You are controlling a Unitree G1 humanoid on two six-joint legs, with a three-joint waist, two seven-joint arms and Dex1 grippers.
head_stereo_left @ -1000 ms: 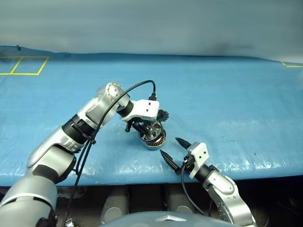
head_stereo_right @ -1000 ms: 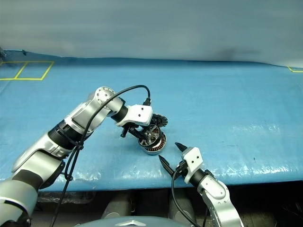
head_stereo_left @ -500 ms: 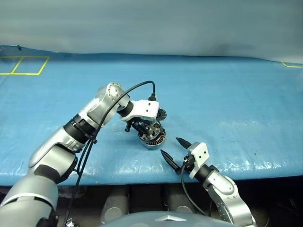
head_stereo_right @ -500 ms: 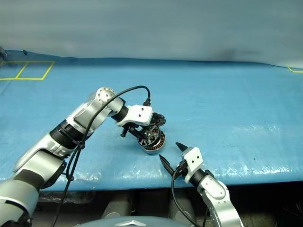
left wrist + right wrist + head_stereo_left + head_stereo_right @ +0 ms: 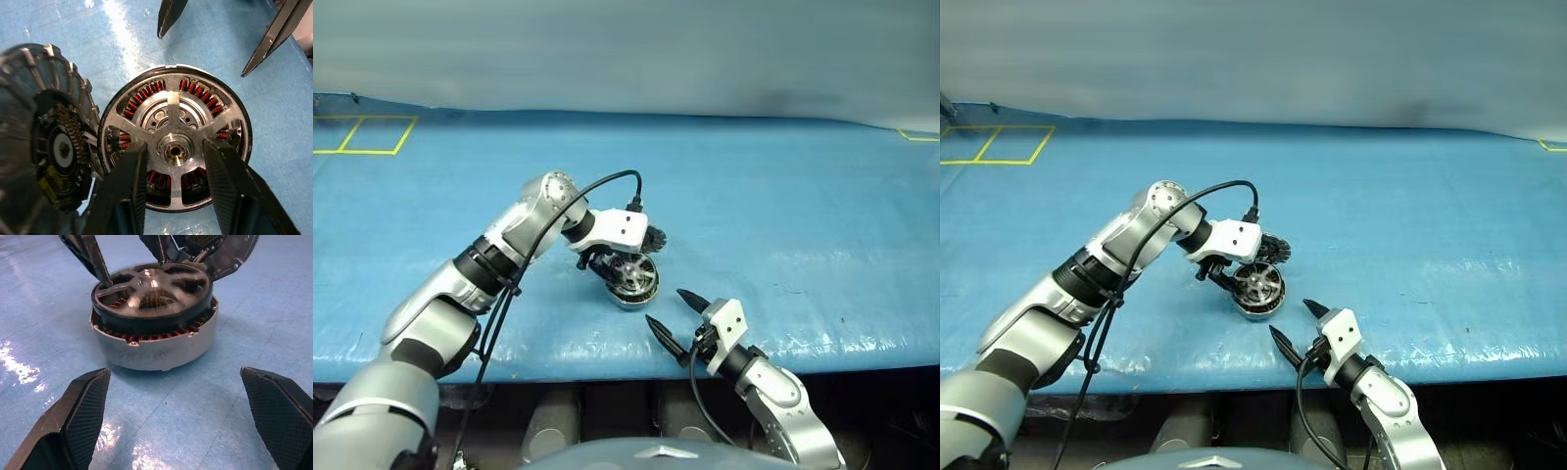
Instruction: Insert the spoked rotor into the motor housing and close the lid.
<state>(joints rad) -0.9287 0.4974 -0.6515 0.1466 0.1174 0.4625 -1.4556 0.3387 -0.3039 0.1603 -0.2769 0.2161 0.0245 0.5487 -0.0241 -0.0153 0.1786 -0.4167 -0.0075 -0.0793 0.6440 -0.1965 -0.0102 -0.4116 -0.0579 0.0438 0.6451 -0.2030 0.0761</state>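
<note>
The left claw (image 5: 171,188) points down over the motor housing (image 5: 230,110), which sits on the blue table cover (image 5: 803,215). Its two black fingers (image 5: 124,188) are spread apart, one on each side of the hub of the spoked rotor (image 5: 168,105). They pinch nothing, though whether their tips touch the rotor cannot be told. The rotor lies in the top of the housing directly below this claw, its silver spokes crossing over the ring of copper-red windings. In the right wrist view its dark rim (image 5: 151,318) stands a little above the grey wall of the housing (image 5: 156,352), so it may not be fully seated. The lid (image 5: 46,132) stands open just beside the left claw, hinged at the housing's edge and tilted up, with its dark ribbed inner face turned toward the rotor. In the head views the lid (image 5: 653,238) shows just behind the claw's white body. The right claw (image 5: 1294,324) hovers near the housing on the side toward the table's front edge, roughly level and aimed at it. Its fingers (image 5: 80,418) are spread wide and hold nothing, with bare blue cover between them and the housing.
</note>
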